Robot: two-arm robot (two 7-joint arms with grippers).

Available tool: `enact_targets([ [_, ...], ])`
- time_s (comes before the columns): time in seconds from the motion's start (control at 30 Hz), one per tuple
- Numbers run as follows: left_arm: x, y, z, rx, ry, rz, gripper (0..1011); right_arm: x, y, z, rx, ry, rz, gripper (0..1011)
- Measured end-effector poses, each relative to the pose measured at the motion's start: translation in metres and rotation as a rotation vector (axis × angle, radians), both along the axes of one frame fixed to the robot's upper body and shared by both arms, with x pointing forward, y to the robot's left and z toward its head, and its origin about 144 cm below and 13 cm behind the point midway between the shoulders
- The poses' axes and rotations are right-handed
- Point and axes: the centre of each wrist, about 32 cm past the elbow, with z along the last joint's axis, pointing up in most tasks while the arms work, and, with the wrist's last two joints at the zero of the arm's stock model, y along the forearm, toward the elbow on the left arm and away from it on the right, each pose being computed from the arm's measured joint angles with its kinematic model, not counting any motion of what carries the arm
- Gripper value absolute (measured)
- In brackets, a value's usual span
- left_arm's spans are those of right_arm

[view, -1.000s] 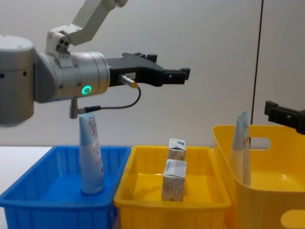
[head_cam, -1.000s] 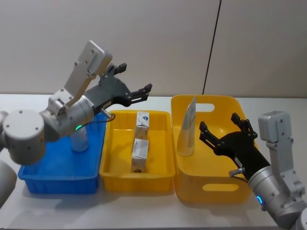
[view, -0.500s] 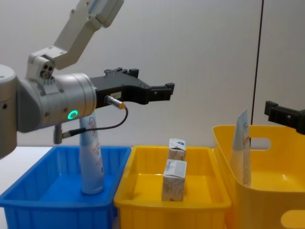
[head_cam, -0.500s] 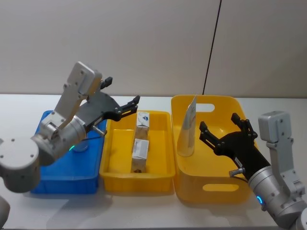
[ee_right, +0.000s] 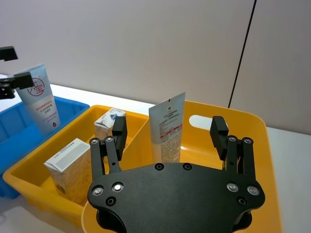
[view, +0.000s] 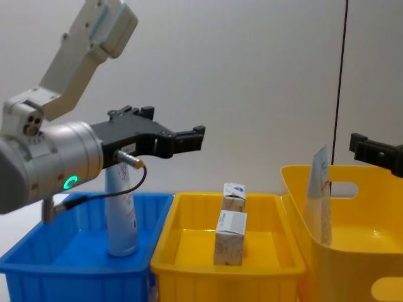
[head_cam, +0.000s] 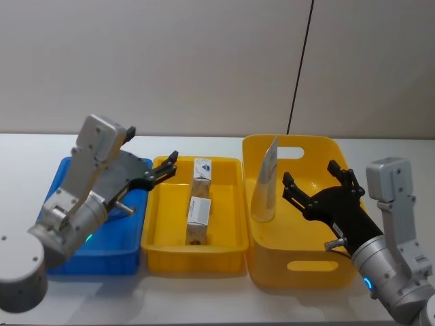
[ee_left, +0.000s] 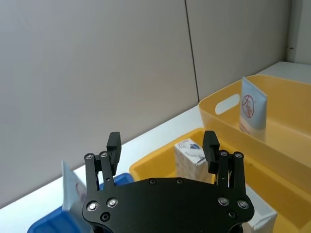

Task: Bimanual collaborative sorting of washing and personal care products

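Tube (head_cam: 265,185) stands near-upright in yellow basket (head_cam: 272,273), crimped end up.

Cartons (view: 230,238) in middle bin (view: 220,283); tubes (view: 121,217) in side bins (view: 63,281)

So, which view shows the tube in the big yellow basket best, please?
The right wrist view: the tube stands close, print showing. Head and chest views show it smaller, angled; the left wrist view shows it far off.
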Motion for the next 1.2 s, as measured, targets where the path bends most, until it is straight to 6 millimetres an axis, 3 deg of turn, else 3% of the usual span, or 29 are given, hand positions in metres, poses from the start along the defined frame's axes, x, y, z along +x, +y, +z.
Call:
enact_targets([
  [0.53,-0.036,0.009,-0.015,-0.009,-0.007,0.122,1001,0.000,0.000,0.000,0.000,0.000,0.000,1002],
  [1.2,-0.040,0.010,-0.016,-0.010,-0.008,0.134,1001,0.002,0.008,0.004,0.011,0.018,0.042,1002],
])
